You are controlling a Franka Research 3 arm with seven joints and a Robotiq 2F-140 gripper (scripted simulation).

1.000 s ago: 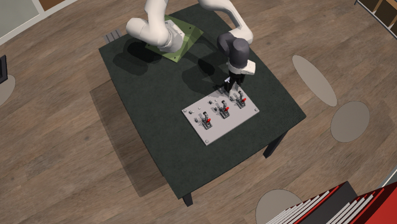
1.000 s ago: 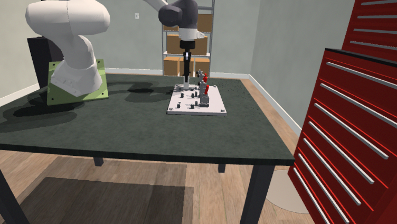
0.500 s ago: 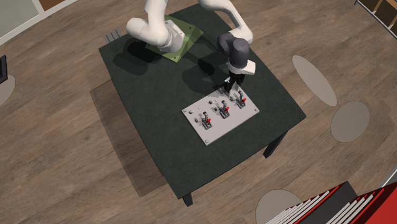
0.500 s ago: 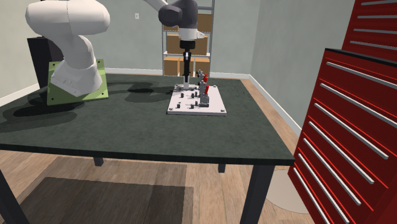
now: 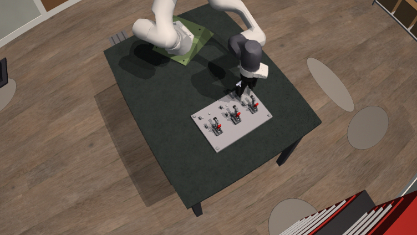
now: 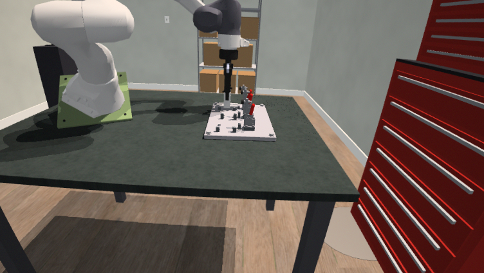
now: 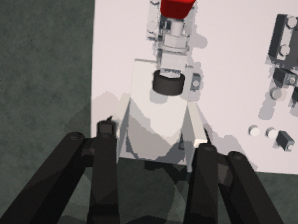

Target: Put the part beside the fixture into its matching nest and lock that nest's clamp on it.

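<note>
White arm (image 5: 164, 21) (image 6: 96, 54), dark-grey wrist (image 5: 252, 54) (image 6: 230, 17), black jaws (image 5: 240, 96) (image 6: 226, 102)

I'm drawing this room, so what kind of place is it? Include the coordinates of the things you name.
Probably a workshop: there's a tall red metal drawer cabinet (image 6: 419, 111), brown boxes on grey metal shelves, and a white robot arm (image 5: 163, 26) (image 6: 91, 57).

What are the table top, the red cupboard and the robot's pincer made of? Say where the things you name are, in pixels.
The table top (image 5: 163, 116) (image 6: 169, 152) looks like dark stone or coated board: dull and speckled. The red cupboard (image 6: 437, 111) is probably painted metal, smooth with pale bar handles. The pincer (image 7: 157, 111) seems black metal or hard plastic: dark, with stiff straight edges.
</note>
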